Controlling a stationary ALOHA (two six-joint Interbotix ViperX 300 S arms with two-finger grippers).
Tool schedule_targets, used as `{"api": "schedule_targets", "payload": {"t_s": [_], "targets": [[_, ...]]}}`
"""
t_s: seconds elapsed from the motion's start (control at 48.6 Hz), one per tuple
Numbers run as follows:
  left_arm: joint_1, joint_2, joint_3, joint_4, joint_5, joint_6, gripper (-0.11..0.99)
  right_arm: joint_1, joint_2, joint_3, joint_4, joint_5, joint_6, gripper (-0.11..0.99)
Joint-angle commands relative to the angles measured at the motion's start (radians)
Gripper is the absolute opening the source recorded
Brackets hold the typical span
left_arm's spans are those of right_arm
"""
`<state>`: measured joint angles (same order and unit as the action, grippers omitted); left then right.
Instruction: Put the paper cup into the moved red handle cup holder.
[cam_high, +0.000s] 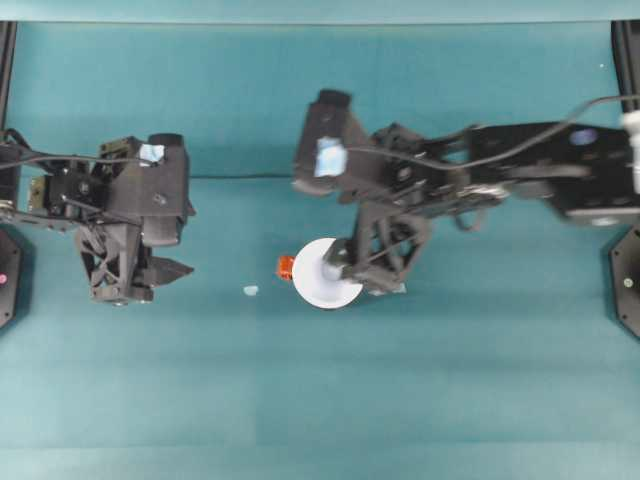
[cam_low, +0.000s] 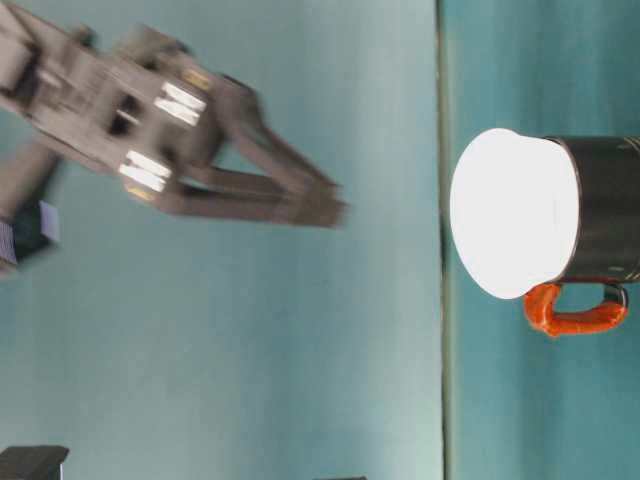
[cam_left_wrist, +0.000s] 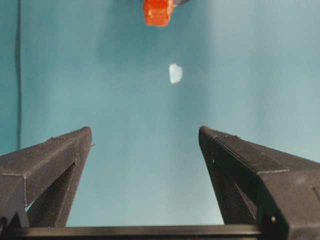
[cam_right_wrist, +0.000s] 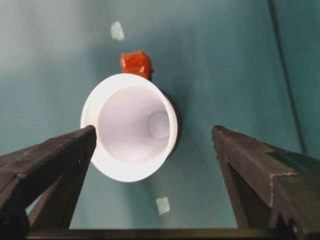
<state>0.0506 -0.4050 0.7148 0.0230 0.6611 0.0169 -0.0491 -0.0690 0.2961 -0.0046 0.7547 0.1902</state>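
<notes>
A: The cup (cam_right_wrist: 131, 131) sits down in the holder (cam_low: 603, 208), rim flared above the black wall, the red handle (cam_high: 285, 267) poking out to the side. The holder stands on the desk (cam_high: 450, 380) near the middle

B: And the right claw (cam_right_wrist: 152, 150)?

A: Wide open, nothing in it. In its wrist view the two fingers (cam_right_wrist: 55, 160) straddle the cup from above, one tip close to the rim, neither clearly touching

B: So the step in hand looks like the release and lift-off?

A: I'd judge so. Do it well by rising straight up, jaws kept apart, so no finger clips that wide rim and tips the cup

B: Is the cup seated square?

A: From desk level the rim looks slightly tilted, hard to be sure. A nudge sideways would be the risk

B: Left claw (cam_left_wrist: 145, 135)?

A: Open too, empty, parked well to the left above bare desk, a small pale scrap (cam_left_wrist: 175, 73) lying ahead of it. Best it keeps out of the way
</notes>
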Motion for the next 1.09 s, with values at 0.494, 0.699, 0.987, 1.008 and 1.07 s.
{"api": "schedule_targets", "payload": {"t_s": [0.494,0.699,0.987,1.008,1.07], "targets": [[-0.002,-0.026,-0.006,0.003,-0.006,-0.002,0.95,0.014,-0.173,0.0,0.0,0.035,-0.06,0.89],[-0.002,-0.028,-0.006,0.003,-0.006,0.0,0.95,0.014,-0.227,0.041,0.0,0.026,-0.078,0.89],[-0.002,-0.029,-0.005,0.003,-0.005,0.002,0.95,0.014,-0.324,0.138,0.0,-0.091,-0.095,0.89],[-0.002,-0.029,-0.005,0.003,-0.006,0.002,0.95,0.014,-0.33,0.144,0.0,-0.097,-0.094,0.89],[-0.002,-0.028,-0.005,0.003,-0.005,0.005,0.95,0.014,-0.342,0.158,0.0,-0.11,-0.094,0.89]]}}
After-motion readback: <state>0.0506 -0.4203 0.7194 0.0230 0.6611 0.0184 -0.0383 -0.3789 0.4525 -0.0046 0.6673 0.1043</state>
